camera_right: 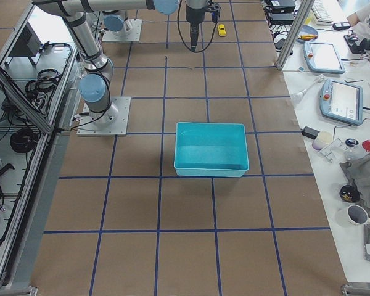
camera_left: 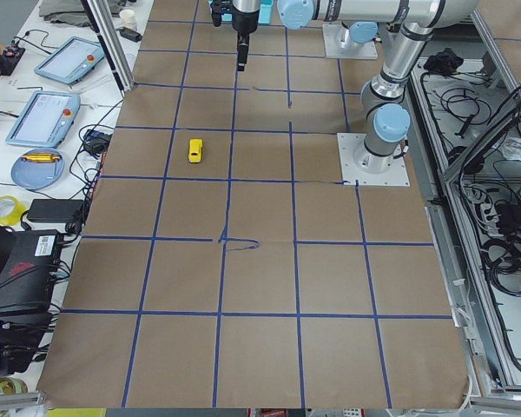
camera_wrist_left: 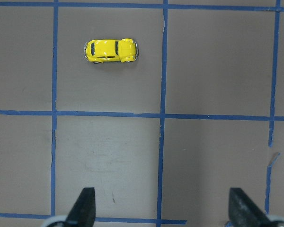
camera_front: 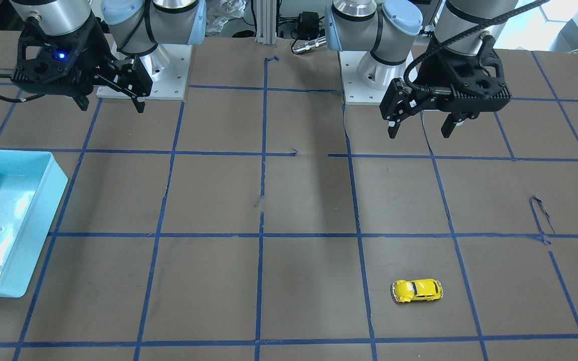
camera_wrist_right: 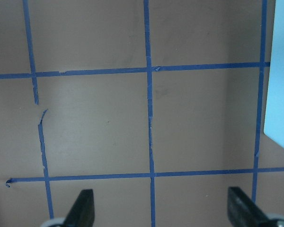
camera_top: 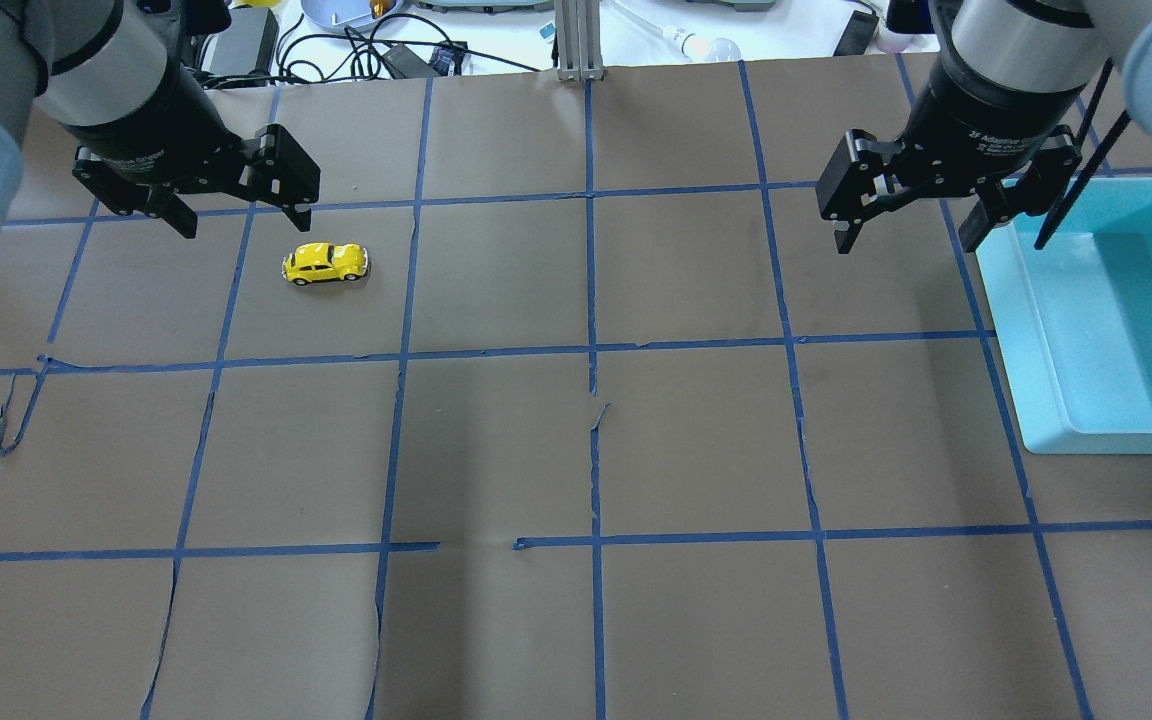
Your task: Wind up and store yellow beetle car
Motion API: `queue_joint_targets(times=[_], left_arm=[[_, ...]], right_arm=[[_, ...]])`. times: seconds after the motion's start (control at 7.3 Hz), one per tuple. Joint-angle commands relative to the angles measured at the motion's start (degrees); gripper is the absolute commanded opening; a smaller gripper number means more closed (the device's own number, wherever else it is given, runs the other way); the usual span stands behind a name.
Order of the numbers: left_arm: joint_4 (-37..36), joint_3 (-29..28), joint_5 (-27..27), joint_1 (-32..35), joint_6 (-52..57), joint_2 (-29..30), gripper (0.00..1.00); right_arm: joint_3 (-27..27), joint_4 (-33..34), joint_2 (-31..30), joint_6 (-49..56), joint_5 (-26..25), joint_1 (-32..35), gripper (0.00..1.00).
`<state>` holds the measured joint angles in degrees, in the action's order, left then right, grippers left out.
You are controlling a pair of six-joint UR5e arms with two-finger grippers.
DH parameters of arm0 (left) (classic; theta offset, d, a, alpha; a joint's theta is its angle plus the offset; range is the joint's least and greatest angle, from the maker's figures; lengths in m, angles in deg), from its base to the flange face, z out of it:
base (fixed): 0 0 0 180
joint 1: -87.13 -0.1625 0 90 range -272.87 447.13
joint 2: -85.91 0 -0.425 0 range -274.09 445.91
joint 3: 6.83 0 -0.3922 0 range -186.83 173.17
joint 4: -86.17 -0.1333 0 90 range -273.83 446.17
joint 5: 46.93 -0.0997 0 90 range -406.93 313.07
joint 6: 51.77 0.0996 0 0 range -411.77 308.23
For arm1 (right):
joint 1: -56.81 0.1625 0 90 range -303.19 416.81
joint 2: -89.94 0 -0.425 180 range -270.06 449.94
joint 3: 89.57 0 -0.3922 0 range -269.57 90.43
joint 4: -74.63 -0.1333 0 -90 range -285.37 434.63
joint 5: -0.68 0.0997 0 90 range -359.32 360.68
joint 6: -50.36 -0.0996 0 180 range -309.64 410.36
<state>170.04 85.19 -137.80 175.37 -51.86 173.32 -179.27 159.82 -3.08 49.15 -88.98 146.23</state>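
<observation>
The left hand (camera_top: 245,222) and right hand (camera_top: 903,243) hang spread and empty while the yellow beetle car (camera_top: 326,263) sits on the table (camera_top: 696,440) near the left one, well apart from the blue bin (camera_top: 1116,438), so the opening pickup likely calls for a descent and pinch.

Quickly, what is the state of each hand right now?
The left hand is open, holding nothing.
The right hand is open, holding nothing.

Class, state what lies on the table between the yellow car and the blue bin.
Between car and bin, only brown paper with blue tape lines, per the overhead view.
</observation>
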Motion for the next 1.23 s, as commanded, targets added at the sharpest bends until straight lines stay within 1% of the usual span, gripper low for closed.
queue_joint_targets(times=[0.0,0.27,0.55,0.68,1.1], left_arm=[[0.07,0.00,0.08,0.00,0.00,-0.05,1.00],[0.33,0.17,-0.01,-0.35,0.26,-0.13,1.00],[0.33,0.61,2.36,-0.18,1.05,-0.05,1.00],[0.33,0.61,1.93,-0.17,1.14,-0.13,1.00],[0.42,0.61,1.93,-0.17,1.05,-0.22,1.00]], right_arm=[[0.06,-0.20,0.03,0.32,0.01,0.05,1.00],[-0.12,-0.46,0.12,0.24,-0.25,-0.04,1.00],[0.49,-0.28,0.03,-0.72,-0.25,-0.04,1.00],[0.50,-0.63,0.03,-0.64,-1.12,-0.30,1.00],[0.41,-0.29,-0.06,0.33,-0.96,-0.04,1.00]])
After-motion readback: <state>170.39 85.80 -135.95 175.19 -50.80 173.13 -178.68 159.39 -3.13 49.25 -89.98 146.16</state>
